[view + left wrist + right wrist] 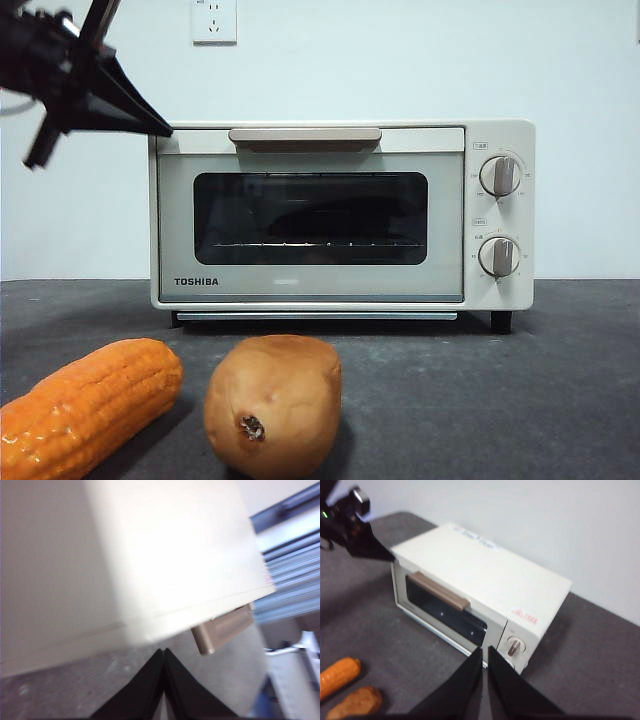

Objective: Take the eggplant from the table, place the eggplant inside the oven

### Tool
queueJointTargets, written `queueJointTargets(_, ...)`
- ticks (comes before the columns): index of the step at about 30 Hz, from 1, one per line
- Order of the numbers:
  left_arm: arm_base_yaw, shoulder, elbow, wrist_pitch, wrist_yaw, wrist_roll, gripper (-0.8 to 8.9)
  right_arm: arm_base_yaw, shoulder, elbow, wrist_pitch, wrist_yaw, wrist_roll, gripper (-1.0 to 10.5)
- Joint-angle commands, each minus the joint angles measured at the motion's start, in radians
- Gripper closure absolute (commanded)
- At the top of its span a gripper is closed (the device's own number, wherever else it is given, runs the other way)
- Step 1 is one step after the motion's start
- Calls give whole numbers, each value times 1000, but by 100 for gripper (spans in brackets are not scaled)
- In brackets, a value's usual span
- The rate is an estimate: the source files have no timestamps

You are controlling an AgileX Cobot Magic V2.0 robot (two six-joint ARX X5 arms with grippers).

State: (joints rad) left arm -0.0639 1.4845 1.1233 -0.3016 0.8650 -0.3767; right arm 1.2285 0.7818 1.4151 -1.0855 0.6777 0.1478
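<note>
The eggplant shows nowhere on the dark surface; a dim, dark long shape behind the closed oven door glass may be it, lying along the rack. The left tool, jaws pressed together and empty, sits at the oven's upper corner farthest from the knobs. The right tool, also closed and empty, hangs high and well back from the oven.

Oven door was shut, blocking entry; corn and potato crowded the front desk, right side stood open.
</note>
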Motion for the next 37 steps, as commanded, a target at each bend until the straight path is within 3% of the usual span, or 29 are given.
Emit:
queueJointTargets(1,-46,-88,21,-75,-111,114,810,11,40,-11,-1,4,29,943)
queueJointTargets(6,-159,-265,4,-188,-355,212,810,-22,80,-104,43,5,49,943)
queueJointTargets(12,-291,-490,-111,-178,-620,208,810,-126,69,-316,216,-14,80,942)
queueJointTargets(17,-358,-644,-243,-163,-777,206,810,-238,39,-470,378,-144,67,942)
queueJointTargets(21,-383,-738,-347,-127,-826,195,810,-356,21,-579,523,-347,11,942)
queueJointTargets(25,-385,-798,-426,-97,-841,181,810,-460,20,-667,676,-471,-8,942)
queueJointTargets(30,-385,-827,-472,-75,-841,169,810,-516,21,-767,874,-455,-26,942)
queueJointTargets(37,-385,-819,-471,-62,-840,159,810,-520,16,-779,877,-434,-25,942)
